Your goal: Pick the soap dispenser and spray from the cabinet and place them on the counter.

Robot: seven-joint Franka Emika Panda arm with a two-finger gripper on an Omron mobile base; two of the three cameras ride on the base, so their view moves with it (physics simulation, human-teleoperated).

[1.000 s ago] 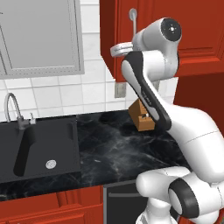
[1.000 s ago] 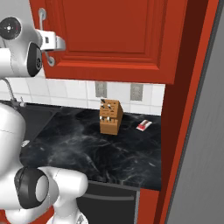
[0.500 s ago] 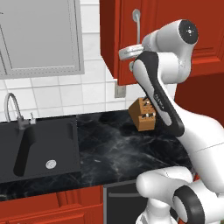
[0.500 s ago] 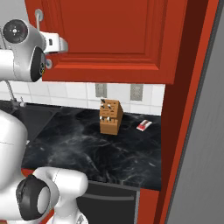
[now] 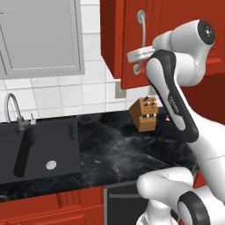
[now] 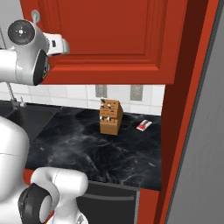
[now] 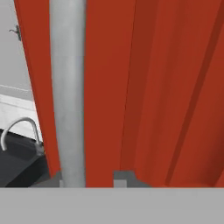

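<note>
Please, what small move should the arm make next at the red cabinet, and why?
Probably pull the door a little further outward by its handle. The gripper sits at this silver bar, which runs between the jaws in the hand view, and the cabinet door looks barely opened. The counter carries just a knife block and a small red-and-white packet, so both bottles are likely still inside.

- We see even, bright, rendered light in all views, with no single lamp visible
- The cabinet [image 5: 176,35] door shows a soft glossy sheen, its panel grooves shaded darker
- The counter [image 5: 110,149] reflects faintly; the knife block [image 5: 144,114] casts a weak, short shadow
- In the right base view the underside of the cabinet [image 6: 109,74] shades the tiled wall [image 6: 70,92] slightly
- The hand view is soft and blurred up close: the handle [image 7: 68,87] has fuzzy edges
- We notice no glare and no edge distortion
</note>
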